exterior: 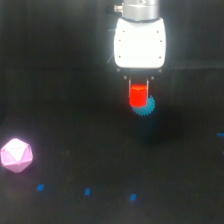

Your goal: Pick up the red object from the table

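Nearest, we see blue marks [87,191] on the black worktop [60,100] and a pink polyhedron [16,155]. Farther back, the end effector [139,92] pinches the red object [138,95], a cyan spiky ball [147,107] just behind. No legible writing.

SURFACE: desk [70,75], flat, matte black | MARKS: small blue marks [87,191] in a row near the lower edge, one more at the exterior view's right edge | ON DESK: pink polyhedron [16,155], far left of the exterior view | cyan ball [146,105], centre, contact with desk unclear
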Controlling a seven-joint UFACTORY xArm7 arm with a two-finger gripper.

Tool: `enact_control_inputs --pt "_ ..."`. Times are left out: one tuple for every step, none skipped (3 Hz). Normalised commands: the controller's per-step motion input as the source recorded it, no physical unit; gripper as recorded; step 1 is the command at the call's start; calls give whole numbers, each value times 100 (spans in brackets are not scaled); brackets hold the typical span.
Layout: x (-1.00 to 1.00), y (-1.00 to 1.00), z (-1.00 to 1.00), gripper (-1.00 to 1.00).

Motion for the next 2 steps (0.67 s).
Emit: enact_control_inputs --pt "19 15 -85 -100" --pt "6 -32 0 -100"
